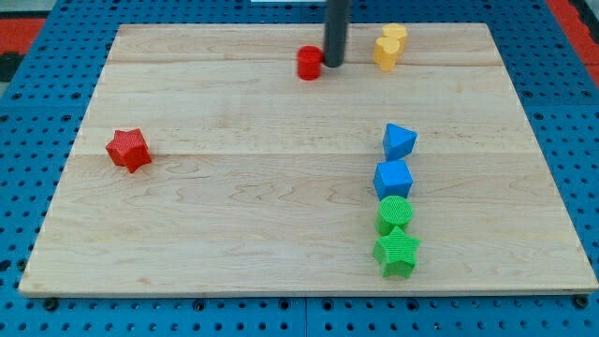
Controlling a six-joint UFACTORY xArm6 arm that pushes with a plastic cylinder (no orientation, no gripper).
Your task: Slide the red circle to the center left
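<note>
The red circle (310,63) lies near the view's top, a little left of the board's middle column. My tip (332,65) stands right against its right side, touching or nearly so. A red star (128,150) lies at the view's centre left, far from the red circle.
Two yellow blocks (388,47) sit together at the top right of my tip. A column on the right holds a blue block (400,141), a blue cube (393,178), a green circle (395,213) and a green star (397,251). The wooden board (234,234) lies on a blue pegboard.
</note>
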